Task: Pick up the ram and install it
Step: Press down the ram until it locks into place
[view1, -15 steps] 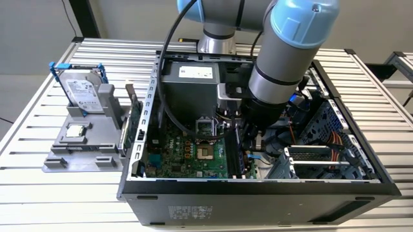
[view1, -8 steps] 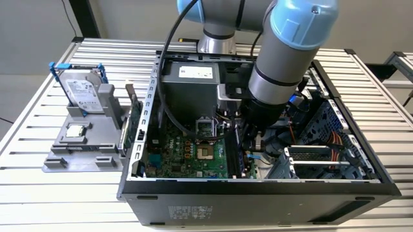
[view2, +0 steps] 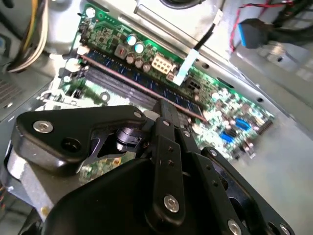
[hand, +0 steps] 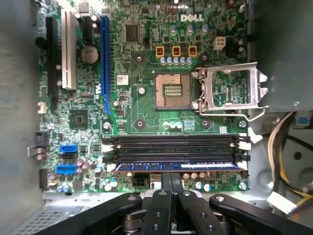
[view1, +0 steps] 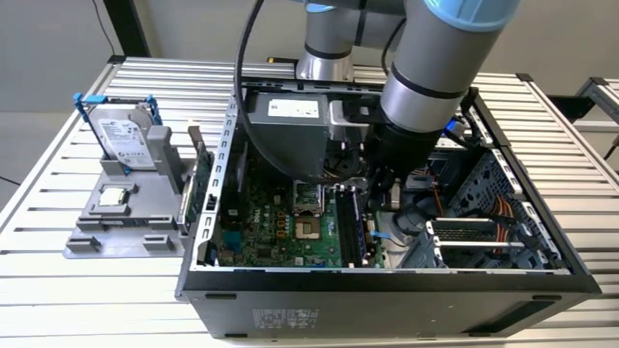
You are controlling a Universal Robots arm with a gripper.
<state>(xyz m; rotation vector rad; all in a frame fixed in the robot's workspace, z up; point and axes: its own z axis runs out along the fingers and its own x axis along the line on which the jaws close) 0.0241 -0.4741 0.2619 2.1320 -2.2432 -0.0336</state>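
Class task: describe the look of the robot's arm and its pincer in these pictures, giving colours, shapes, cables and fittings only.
The arm is a thick silver-grey tube with a light blue cap at its joint and a black band lower down. A black cable runs beside it. The pincer is matt black: flat, angular linkage bars joined by silver screws and pivot pins, narrowing to two slim fingers.

- My gripper (hand: 171, 183) looks like matt black plastic or coated metal, its links fixed with bright metal screws.
- The ram (hand: 178, 166) is a glossy blue board.
- The motherboard (hand: 142, 105) is shiny green laminate.
- The case (view1: 387, 301) is dull grey sheet metal.
- The table (view1: 58, 290) is ribbed brushed aluminium.
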